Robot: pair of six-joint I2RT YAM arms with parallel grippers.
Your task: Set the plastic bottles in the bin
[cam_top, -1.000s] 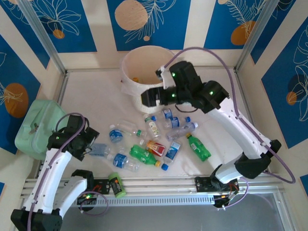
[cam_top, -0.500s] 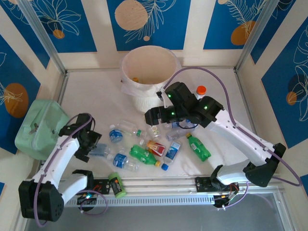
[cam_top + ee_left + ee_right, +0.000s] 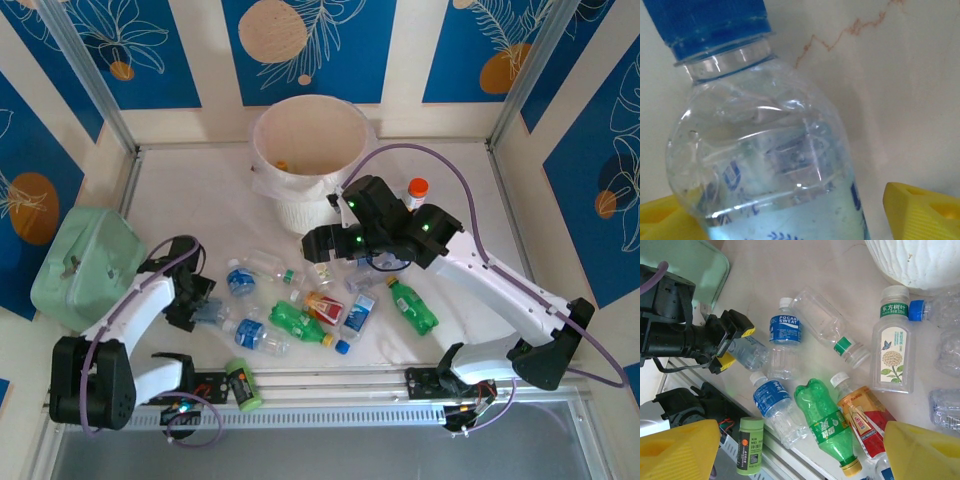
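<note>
I'm looking down on the white tabletop [image 3: 200,190]. The round white ribbed bin [image 3: 300,205] stands at its far side, with only a small orange speck visible inside. The pale green boxy container [image 3: 75,260] sits at the left edge, just beside my left arm.

The plastic bottles lie in a loose heap between the arms, all outside the bin. Among them are a green one [image 3: 825,425], a red-labelled one [image 3: 862,425], a blue-labelled one [image 3: 785,330], a tall clear one with a flower label [image 3: 892,350], and another green one [image 3: 412,305] off to the right.

My right gripper [image 3: 801,452] hovers over the heap between the bottles and the bin, jaws wide with nothing in them. My left gripper [image 3: 737,346] is down at the heap's left end, astride a clear blue-capped bottle [image 3: 770,150]. There's a gap beside one yellow pad [image 3: 922,212], so it isn't clamped.

A small orange-capped bottle [image 3: 417,190] stands just right of the bin, close behind my right arm. A short green-and-black cylinder [image 3: 240,385] rests on the near rail.
</note>
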